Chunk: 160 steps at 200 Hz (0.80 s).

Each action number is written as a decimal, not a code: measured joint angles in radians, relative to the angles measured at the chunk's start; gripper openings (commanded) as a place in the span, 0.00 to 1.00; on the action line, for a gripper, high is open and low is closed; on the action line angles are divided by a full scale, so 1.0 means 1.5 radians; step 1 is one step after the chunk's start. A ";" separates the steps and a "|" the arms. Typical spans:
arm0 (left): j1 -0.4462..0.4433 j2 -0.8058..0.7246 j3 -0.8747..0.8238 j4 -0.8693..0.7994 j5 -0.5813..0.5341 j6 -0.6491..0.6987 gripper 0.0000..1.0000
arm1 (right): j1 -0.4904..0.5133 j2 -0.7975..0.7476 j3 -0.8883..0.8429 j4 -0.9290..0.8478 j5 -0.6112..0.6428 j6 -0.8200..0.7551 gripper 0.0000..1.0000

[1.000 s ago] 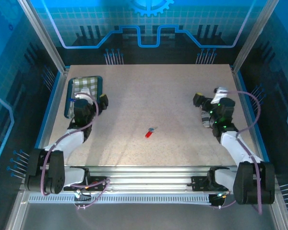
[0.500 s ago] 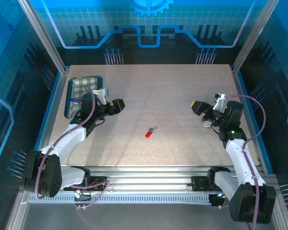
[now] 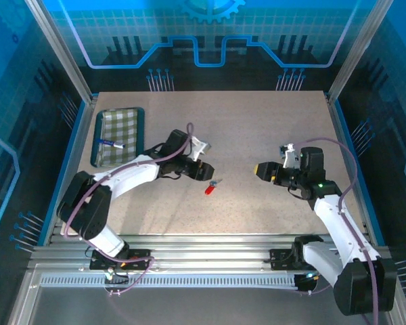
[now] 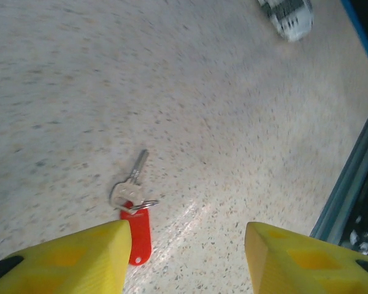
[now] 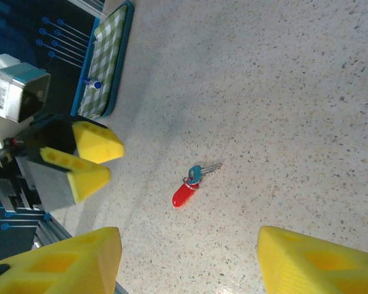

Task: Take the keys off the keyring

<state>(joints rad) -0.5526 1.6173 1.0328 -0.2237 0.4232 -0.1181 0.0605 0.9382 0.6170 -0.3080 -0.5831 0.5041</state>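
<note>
The left gripper (image 3: pixel 204 172) is held low over the table (image 3: pixel 257 122) with its jaws apart and nothing between them. In its wrist view the key (image 4: pixel 132 180) and the red keyring (image 4: pixel 138 236) are framed just ahead of the jaws, with the red end nearest the left one. The right gripper (image 3: pixel 260 170) is likewise seen open and empty, pointed inward at the same small bundle but kept further off. A second ago both arms were drawn back at the sides of the table, the left one beside the checked tray (image 3: pixel 119 115). They have since been swung in toward the middle, so that the bundle is now flanked, closely on the left and at some distance on the right. The bundle itself has not been shifted. It lies flat near the centre of the table, the key pointing away and to the right and still threaded on the keyring. Only one key is seen on it. The pen (image 3: pixel 111 143) is left on the tray, well apart. The approach can be judged nearly complete, while no grasp has been made and none of the separation has been started. A hold on the red end by the left jaws is probably what is called for first.
</note>
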 measured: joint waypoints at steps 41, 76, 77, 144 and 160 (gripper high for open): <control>-0.055 0.062 0.027 -0.023 -0.048 0.119 0.52 | 0.003 -0.001 -0.002 -0.005 0.005 -0.001 0.63; -0.067 0.080 0.019 -0.005 -0.064 0.219 0.54 | 0.003 -0.002 -0.007 -0.012 0.006 -0.001 0.63; -0.067 0.080 0.018 -0.004 -0.064 0.222 0.54 | 0.003 -0.003 -0.007 -0.012 0.007 -0.001 0.63; -0.065 0.128 0.020 0.005 -0.067 0.363 0.47 | 0.003 -0.020 -0.022 -0.014 0.017 0.000 0.64; -0.064 0.134 0.020 0.005 -0.063 0.388 0.47 | 0.003 -0.024 -0.023 -0.014 0.017 0.001 0.64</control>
<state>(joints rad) -0.6479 1.8175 1.0634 -0.2169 0.3286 0.4641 0.0654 0.9020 0.5827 -0.3294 -0.5571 0.5049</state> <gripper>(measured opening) 0.472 0.635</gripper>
